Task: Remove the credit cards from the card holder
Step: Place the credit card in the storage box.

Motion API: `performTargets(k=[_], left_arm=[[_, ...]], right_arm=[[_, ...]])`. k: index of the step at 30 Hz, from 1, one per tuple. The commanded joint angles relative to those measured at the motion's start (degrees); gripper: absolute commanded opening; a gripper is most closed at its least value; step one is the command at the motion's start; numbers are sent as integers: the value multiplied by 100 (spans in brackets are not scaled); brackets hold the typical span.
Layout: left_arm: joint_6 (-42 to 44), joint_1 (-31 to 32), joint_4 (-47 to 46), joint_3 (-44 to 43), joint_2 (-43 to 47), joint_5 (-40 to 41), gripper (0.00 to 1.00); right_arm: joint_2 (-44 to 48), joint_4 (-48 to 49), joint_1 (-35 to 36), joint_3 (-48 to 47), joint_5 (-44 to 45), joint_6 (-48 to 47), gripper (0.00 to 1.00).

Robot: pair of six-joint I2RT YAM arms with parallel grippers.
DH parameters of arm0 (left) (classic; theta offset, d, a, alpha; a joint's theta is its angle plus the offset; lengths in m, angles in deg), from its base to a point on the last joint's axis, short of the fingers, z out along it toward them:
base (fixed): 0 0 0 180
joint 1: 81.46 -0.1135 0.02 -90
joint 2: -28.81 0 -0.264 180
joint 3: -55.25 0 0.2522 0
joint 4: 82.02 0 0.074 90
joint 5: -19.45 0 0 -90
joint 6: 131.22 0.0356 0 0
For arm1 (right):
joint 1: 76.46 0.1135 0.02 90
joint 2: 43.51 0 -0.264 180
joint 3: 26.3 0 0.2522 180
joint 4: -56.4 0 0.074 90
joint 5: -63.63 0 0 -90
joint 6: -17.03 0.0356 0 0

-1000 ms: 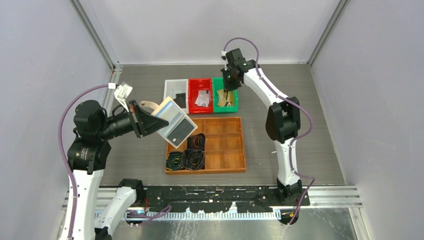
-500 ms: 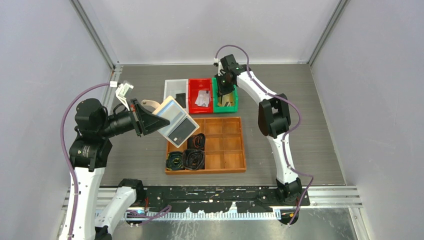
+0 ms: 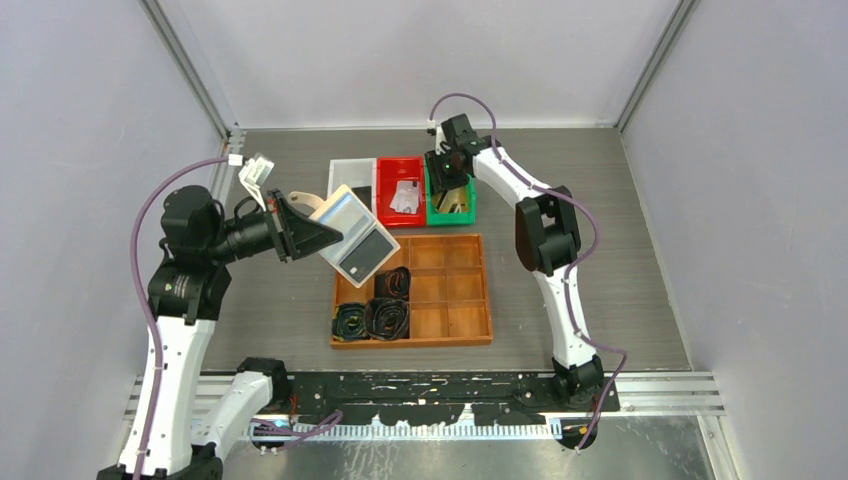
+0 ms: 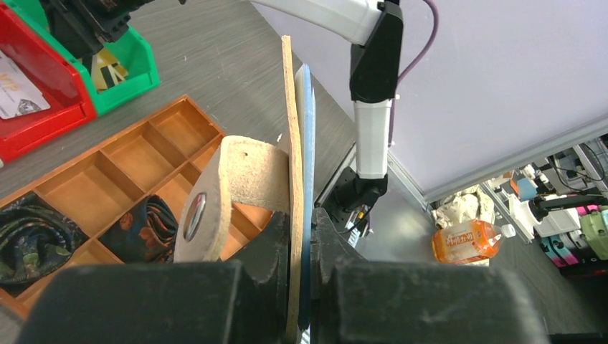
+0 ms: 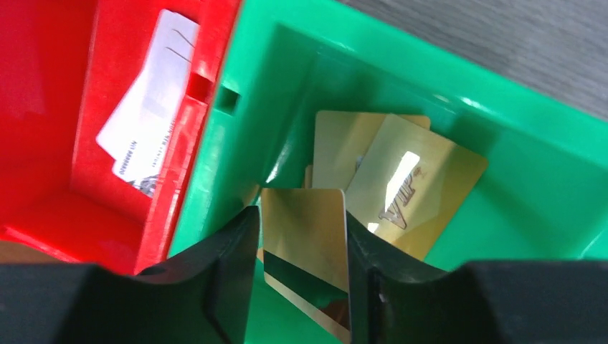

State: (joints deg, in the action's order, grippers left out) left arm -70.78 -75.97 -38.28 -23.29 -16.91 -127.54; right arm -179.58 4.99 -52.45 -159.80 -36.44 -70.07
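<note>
My left gripper (image 3: 305,232) is shut on the edge of the tan card holder (image 3: 352,238) and holds it open in the air over the wooden tray's far left corner. Its pale blue pockets face up, and a dark card (image 3: 367,252) shows in the lower one. In the left wrist view the holder (image 4: 290,143) stands edge-on between my fingers, its strap tab (image 4: 229,186) on the left. My right gripper (image 3: 447,180) is open, down in the green bin (image 3: 468,212). A gold card (image 5: 305,236) lies between its fingers (image 5: 222,265), above other gold cards (image 5: 412,179).
A red bin (image 3: 384,200) holds white cards (image 5: 147,136); a white bin (image 3: 340,178) stands to its left. The wooden divided tray (image 3: 486,290) holds dark coiled belts (image 3: 385,315) in its left cells.
My right gripper has moved left and down into the green bin. My left arm has barely moved the holder.
</note>
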Motion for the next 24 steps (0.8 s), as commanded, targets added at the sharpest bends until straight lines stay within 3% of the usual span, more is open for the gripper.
performTargets(k=[1,6,12,16,20,24], left_arm=[[39,-5,-490,-27,-126,22,0],[97,1,-435,-19,-133,14,0],[233,-5,-321,-69,-231,-4,0],[472,-4,-123,-121,-318,-9,0],[624,-4,-50,-132,-344,-327,0],[772,-4,121,-190,-386,-612,0]], right_arm=[[747,643,33,379,368,-104,53],[1300,885,31,689,695,-75,62],[2265,1101,40,1047,382,198,88],[2996,1184,106,1360,-176,394,90],[3964,1607,161,2076,-1262,946,90],[5013,3198,314,3381,-3031,2194,98]])
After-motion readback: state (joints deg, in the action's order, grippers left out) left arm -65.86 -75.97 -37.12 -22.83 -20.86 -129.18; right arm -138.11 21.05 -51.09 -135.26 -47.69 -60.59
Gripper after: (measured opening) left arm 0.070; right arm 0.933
